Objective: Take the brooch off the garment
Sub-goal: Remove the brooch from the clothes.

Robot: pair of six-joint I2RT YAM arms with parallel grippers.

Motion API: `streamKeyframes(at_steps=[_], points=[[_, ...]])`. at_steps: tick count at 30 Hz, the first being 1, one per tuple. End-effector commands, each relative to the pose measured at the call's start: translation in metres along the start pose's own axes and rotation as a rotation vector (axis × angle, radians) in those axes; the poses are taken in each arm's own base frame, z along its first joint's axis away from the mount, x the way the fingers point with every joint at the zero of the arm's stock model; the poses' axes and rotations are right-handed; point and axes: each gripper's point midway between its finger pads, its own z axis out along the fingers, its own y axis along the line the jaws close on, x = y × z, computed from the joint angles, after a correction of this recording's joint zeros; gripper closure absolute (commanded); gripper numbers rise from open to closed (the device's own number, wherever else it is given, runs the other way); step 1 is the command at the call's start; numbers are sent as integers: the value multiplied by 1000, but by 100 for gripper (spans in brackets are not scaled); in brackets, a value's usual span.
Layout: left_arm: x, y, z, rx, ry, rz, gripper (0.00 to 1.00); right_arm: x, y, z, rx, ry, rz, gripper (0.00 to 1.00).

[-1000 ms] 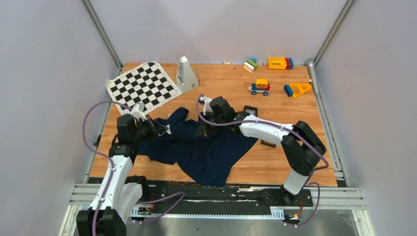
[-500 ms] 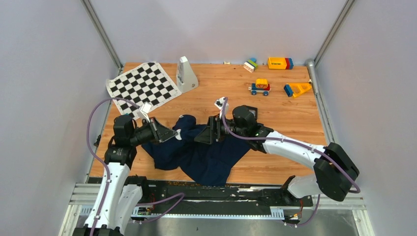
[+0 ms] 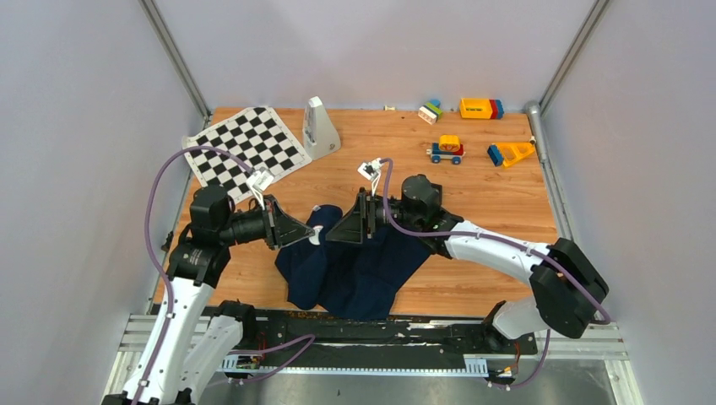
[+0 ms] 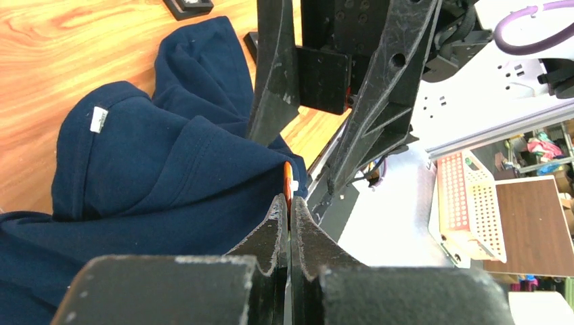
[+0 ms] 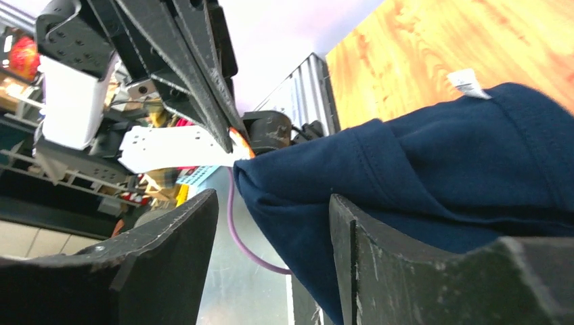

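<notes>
My left claw (image 4: 290, 203) is pinched tight on a thin orange sliver at the crest of a raised fold. I take that sliver to be the brooch (image 4: 287, 181), so I hold it by the very fingertips, where the grip touches little cloth. The garment (image 3: 355, 274) lies bunched on the table (image 3: 498, 194) near its front edge, between my two arms, with its small white tag (image 4: 99, 118) showing on the hood-like part. My right claw (image 5: 273, 196) faces the left one with its jaws spread wide, the same fold standing between them and brushing one finger but not clamped. I judge it sits there to brace the fabric, so that a pull from the left frees the pin instead of dragging everything along. The risk is plain: without a firm hold on the right, the cloth lifts with the brooch.
</notes>
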Motion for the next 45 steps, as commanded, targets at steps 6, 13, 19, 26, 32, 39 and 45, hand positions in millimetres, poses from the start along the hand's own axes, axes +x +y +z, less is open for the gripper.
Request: streamKeyframes(at_steps=[6, 13, 19, 26, 32, 39, 45], points=[[-10, -20, -5, 62, -67, 92, 100, 2, 24, 1, -156, 10, 27, 49], [-9, -25, -7, 74, -90, 120, 100, 5, 19, 9, -189, 27, 99, 59], [-8, -23, -10, 53, -114, 144, 100, 6, 19, 12, -213, 26, 130, 59], [-6, -18, -9, 32, -107, 143, 100, 6, 22, 14, -232, 29, 126, 49], [-8, -18, -9, 25, -111, 141, 100, 5, 22, 19, -227, 36, 128, 54], [-9, -17, -9, 22, -118, 142, 100, 5, 20, 23, -222, 39, 140, 55], [-8, -16, -8, 22, -118, 141, 100, 0, 12, 30, -184, 34, 169, 66]])
